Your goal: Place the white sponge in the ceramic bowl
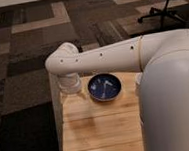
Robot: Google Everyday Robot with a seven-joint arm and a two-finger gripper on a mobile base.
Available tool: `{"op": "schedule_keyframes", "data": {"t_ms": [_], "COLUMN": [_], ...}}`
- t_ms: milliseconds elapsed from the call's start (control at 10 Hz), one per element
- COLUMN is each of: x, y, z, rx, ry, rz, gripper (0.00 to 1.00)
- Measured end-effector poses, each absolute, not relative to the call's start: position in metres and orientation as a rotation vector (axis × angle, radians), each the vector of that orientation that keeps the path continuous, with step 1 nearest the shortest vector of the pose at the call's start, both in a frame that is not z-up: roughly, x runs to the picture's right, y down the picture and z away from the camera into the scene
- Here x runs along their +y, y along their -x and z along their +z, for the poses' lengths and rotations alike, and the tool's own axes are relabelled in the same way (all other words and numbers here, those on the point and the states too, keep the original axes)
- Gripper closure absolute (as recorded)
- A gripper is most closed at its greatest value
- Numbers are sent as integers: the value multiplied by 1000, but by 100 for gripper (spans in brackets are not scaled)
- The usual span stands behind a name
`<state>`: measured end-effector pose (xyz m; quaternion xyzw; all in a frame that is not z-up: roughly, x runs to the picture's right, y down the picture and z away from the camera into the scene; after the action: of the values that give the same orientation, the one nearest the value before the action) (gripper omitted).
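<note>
Dark patterned carpet [30, 51] surrounds a wooden bench [100, 127] where the ceramic bowl [104, 87] sits empty near the far edge, the gripper [69, 86] hangs over the far left corner, open or closed I cannot tell, and the white sponge is out of sight, so the placing is not yet done.

The wooden counter [100, 124] is carrying the ceramic bowl [104, 87], which is sitting upright near the far edge. The tool [70, 87] is hanging over the far left corner, just beside the bowl.
</note>
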<state>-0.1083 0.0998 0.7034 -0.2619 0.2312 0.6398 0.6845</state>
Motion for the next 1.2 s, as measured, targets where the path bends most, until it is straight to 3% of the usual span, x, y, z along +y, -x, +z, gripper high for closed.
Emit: {"op": "schedule_keyframes", "data": {"t_ms": [800,1200], "x": [99,74], "y": [106,55], "z": [702,695], "rx": [517,488], "ry": [588,593], "rz": [1442,1540], "gripper": [35,35]}}
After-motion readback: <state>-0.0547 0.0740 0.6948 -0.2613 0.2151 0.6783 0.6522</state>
